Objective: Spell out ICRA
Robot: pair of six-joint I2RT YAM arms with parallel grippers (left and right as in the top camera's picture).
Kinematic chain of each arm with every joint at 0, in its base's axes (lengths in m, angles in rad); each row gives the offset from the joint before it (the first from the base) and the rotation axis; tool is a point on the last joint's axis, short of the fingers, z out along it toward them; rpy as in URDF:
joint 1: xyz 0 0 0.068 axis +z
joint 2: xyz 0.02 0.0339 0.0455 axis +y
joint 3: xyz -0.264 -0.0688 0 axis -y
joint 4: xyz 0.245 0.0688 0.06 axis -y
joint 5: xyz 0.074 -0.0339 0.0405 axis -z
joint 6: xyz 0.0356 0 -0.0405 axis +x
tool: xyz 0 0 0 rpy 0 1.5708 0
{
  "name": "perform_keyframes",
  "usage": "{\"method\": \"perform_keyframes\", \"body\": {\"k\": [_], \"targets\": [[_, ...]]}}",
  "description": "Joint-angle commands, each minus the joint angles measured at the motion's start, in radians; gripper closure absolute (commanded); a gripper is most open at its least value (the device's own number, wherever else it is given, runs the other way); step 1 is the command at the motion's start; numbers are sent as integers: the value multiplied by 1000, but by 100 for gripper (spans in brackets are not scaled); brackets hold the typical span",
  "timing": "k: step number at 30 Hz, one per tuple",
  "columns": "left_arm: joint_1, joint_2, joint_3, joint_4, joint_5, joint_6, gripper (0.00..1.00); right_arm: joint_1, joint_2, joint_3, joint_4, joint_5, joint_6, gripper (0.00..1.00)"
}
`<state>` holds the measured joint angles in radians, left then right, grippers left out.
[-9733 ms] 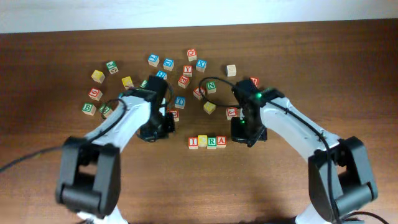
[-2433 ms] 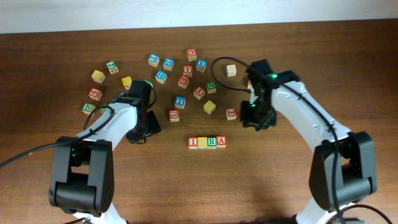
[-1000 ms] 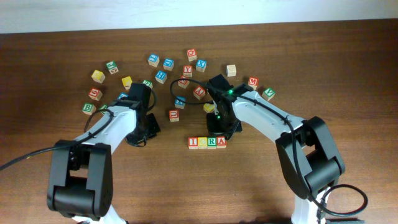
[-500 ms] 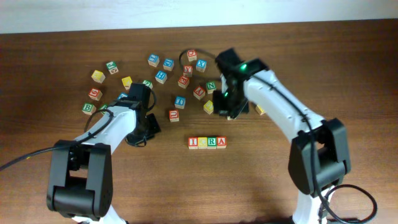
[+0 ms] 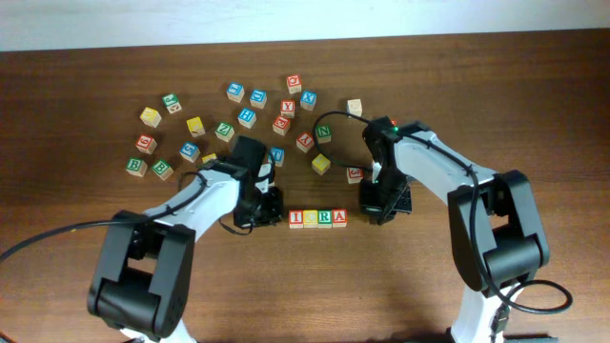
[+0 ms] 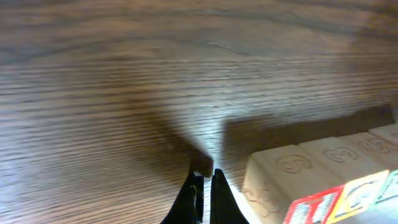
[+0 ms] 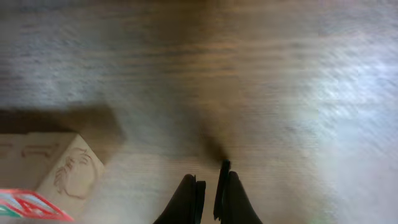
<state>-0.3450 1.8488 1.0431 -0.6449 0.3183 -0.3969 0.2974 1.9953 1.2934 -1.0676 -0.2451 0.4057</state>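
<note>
ICRA row (image 5: 317, 218) lies in the middle of the table (image 5: 315, 286), four blocks touching side by side in one straight line, with the loose blocks well behind it.

Starting at your far left, you have a yellow block (image 5: 150, 116) and a green B block (image 5: 136, 167) at the edge of that scatter.

Next comes your left gripper (image 5: 270, 207), low over the wood just beside the left end of the row. In the left wrist view its fingers (image 6: 194, 186) are pressed together with nothing between them, and the nearest block stands a little apart to their right.

Then the row itself: the I block (image 5: 296, 219), the C block (image 5: 311, 218), the R block (image 5: 325, 218) and the A block (image 5: 339, 217), each upright with its letter facing up.

Behind the row's right end you can see a small yellow block (image 5: 321, 164) and a red-printed block (image 5: 355, 174), both apart from it.

Last, your right gripper (image 5: 374, 208) is just beside the A block. In the right wrist view its fingers (image 7: 186, 193) are clenched and hold nothing, and the A block shows at the lower left, not touching them.
</note>
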Motion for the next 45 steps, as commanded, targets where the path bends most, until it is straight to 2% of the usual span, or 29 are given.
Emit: {"method": "perform_keyframes", "body": {"k": [1, 10, 18, 24, 26, 32, 39, 45], "targets": [[-20, 38, -27, 8, -7, -29, 100, 14, -8, -32, 52, -60, -9, 96], [-27, 38, -27, 1, 45, -28, 100, 136, -8, -49, 198, -122, 6, 96], [-27, 38, -27, -18, 44, -28, 100, 135, -8, -49, 196, -122, 7, 96], [-26, 38, -27, -13, -31, -28, 100, 135, -8, -49, 192, -122, 7, 96], [-17, 37, -26, -16, -72, -28, 100, 135, -8, -49, 187, -121, 7, 96], [35, 37, -25, -73, -68, -28, 100, 135, -8, -49, 185, -118, 19, 95], [31, 37, -25, -73, 46, -28, 100, 135, -8, -49, 185, -122, 22, 95], [7, 37, -25, -67, 57, -27, 100, 135, -8, -49, 185, -122, 22, 95]]}}
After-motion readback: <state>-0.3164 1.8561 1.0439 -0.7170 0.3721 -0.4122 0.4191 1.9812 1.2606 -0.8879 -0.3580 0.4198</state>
